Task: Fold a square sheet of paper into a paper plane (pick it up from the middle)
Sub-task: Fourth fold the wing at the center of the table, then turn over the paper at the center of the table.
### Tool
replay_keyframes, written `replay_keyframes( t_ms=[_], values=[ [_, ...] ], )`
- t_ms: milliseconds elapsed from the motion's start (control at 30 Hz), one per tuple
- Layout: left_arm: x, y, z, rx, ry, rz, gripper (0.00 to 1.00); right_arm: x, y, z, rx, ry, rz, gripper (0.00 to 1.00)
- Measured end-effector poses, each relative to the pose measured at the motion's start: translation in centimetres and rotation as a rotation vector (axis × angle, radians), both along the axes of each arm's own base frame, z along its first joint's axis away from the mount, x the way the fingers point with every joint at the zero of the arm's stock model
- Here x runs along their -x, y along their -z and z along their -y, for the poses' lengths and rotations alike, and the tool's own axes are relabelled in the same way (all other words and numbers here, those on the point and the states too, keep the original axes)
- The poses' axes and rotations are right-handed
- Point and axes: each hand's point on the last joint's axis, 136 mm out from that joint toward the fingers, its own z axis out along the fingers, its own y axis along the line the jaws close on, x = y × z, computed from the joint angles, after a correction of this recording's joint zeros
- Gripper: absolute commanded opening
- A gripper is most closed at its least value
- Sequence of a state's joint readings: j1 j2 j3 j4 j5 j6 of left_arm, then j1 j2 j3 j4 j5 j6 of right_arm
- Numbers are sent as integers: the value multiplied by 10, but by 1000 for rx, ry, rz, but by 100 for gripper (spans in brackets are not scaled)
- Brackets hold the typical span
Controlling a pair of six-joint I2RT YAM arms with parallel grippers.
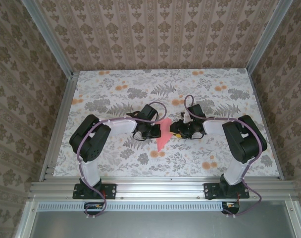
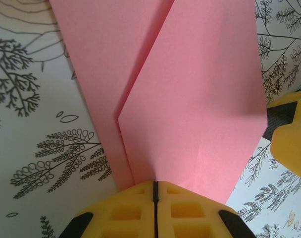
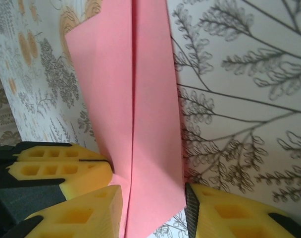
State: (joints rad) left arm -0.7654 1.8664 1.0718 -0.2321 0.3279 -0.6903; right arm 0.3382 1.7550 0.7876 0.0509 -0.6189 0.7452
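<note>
The pink plane [image 1: 164,134] lies flat on the table [image 1: 116,89], its left side pinched in the left gripper [image 1: 155,131]. In the left wrist view that gripper [image 2: 155,196] has its yellow pads pressed together with only a dark seam between them, and the plane [image 2: 200,114] fans out from them: two folded layers, the upper one ending in a slanted edge that runs back toward the pads. A long crease runs the length of the plane [image 3: 140,99] in the right wrist view, where one side of it sits against the closed tips of the left gripper [image 3: 108,166]. The right gripper [image 1: 174,131] faces the left gripper from just across the plane. It [image 3: 153,198] is spread, one finger [image 3: 86,213] just beside the left gripper and the other [image 3: 229,213] on the far side of the paper, so the folded strip lies between them; whether either finger touches its edges I cannot tell. One finger [image 2: 289,144] of the right gripper also shows to the right of the left gripper, just past the plane's edge.
</note>
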Motion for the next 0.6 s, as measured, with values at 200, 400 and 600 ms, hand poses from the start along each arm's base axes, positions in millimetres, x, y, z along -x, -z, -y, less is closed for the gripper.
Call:
replay_keyframes(
  t_ms=[200, 400, 600],
  values=[
    [0, 0, 1, 2, 1, 2, 8, -3, -1, -5, -29, 6, -1, 40],
    [2, 0, 5, 25, 6, 3, 7, -7, -2, -12, -56, 3, 9, 40],
    [3, 0, 10, 63, 2, -2, 7, -11, -3, -19, -84, -10, 23, 37]
  ],
)
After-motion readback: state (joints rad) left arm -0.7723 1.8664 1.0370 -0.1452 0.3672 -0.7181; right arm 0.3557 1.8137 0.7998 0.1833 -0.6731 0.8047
